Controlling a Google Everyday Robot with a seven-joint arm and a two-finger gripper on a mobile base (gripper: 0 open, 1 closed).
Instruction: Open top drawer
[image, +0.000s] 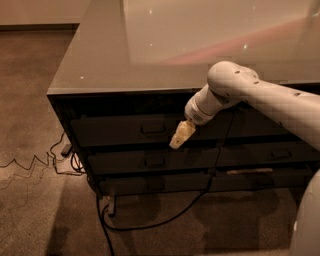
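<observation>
The top drawer (120, 131) is a wide dark grey front under the counter edge, with a small bar handle (152, 129) at its centre. It looks shut. My gripper (180, 137) is a pale cream tip at the end of the white arm (240, 92). It hangs in front of the top drawer's lower edge, just right of the handle and slightly below it. It does not visibly touch the handle.
Two shallower dark drawers (150, 161) lie below, and a neighbouring stack (270, 150) stands to the right. A glossy grey countertop (150, 55) overhangs. Black cables (150, 220) run across the carpet under and left of the cabinet.
</observation>
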